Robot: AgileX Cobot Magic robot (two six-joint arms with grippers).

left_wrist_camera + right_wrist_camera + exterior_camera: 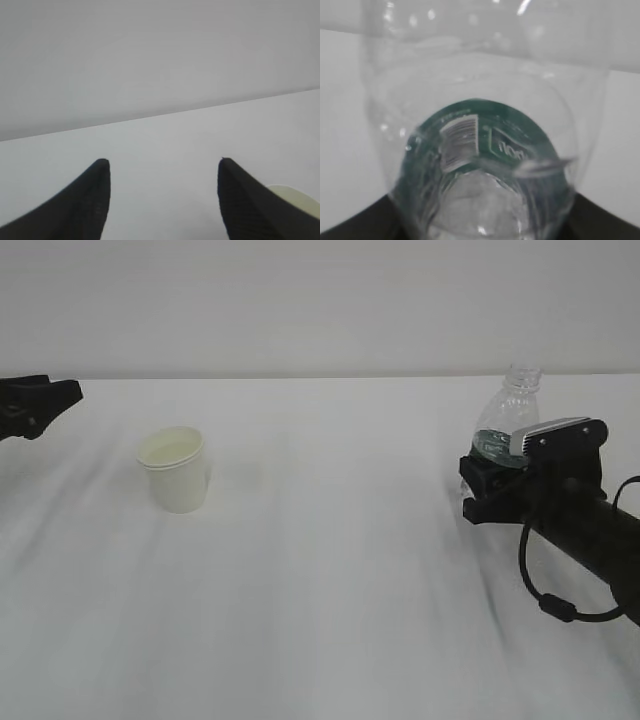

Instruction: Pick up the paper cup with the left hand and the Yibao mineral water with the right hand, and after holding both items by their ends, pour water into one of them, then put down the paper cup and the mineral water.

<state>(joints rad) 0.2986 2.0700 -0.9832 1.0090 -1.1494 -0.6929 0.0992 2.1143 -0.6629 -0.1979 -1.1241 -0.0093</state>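
Observation:
The paper cup (175, 468) stands upright on the white table, left of centre; its cream rim also shows at the bottom right of the left wrist view (300, 197). My left gripper (60, 400) hovers at the far left, apart from the cup, and is open and empty (162, 162). The Yibao mineral water (505, 415), clear with a dark green label and a capless neck, stands at the right. My right gripper (485, 485) is closed round its lower part. The bottle fills the right wrist view (480, 150), with the black fingers (350, 227) against its sides. Its base is hidden.
The white table (330, 570) runs back to a pale wall. The right arm's black cable (550, 605) loops over the table at the right. A grey box (548, 435) sits on the right wrist.

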